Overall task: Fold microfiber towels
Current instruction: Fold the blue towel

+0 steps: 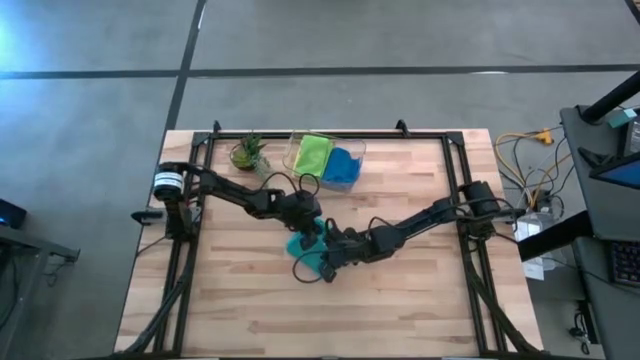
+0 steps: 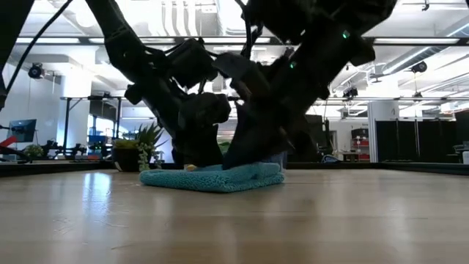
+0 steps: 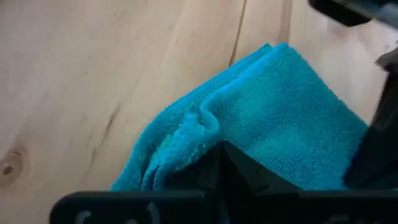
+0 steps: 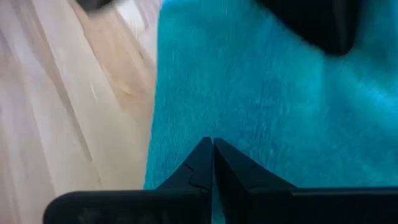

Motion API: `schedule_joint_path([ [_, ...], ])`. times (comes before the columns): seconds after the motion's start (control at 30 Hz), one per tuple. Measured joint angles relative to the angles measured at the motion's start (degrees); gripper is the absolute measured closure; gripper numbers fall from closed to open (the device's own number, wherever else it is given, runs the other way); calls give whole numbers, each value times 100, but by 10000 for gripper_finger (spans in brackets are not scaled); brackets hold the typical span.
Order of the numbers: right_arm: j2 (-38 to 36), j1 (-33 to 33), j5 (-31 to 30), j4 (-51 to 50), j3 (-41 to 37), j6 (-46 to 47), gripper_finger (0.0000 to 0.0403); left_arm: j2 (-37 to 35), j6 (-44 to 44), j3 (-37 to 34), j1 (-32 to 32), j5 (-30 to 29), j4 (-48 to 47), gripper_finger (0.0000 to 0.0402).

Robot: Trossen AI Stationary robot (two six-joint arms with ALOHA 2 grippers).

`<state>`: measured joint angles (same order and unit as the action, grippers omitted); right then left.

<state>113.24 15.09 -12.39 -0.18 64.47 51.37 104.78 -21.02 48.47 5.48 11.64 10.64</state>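
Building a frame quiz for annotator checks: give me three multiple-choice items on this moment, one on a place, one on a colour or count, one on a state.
1. Where is the soft teal microfiber towel?
A. in the clear plastic bin
B. on the wooden table near its middle
C. hanging off the table edge

2. Which cloths lie in the bin?
A. one lime green, one blue
B. two yellow
C. one teal, one red

3. How do the left claw and right claw stand?
A. both wide open
B. one open, one shut
C. both shut

Answers:
1 B: the teal microfiber towel lies on the wooden table, under both arms.
2 A: the clear plastic bin holds a lime green cloth and a blue cloth.
3 C: the left claw and the right claw each show fingers pressed together over the towel.
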Motion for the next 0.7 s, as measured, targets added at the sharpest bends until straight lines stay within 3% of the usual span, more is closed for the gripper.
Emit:
schedule_joint_path([
  [0.27, -12, 28, 78, -229, -4, 108, 394, -181, 220, -16, 190, -844, -186, 402],
  [0.43, -405, 28, -150, -278, 0, -160, 394, -692, 594, -28, 332, -1062, -426, 402],
  [0.6, -747, 39, -292, -210, -7, -1201, 394, -1418, 837, -28, 474, -1130, -615, 402],
  [0.7, -810, 88, -1, -141, -2, -2119, 394, -1832, 833, -28, 534, -1129, -1028, 402],
])
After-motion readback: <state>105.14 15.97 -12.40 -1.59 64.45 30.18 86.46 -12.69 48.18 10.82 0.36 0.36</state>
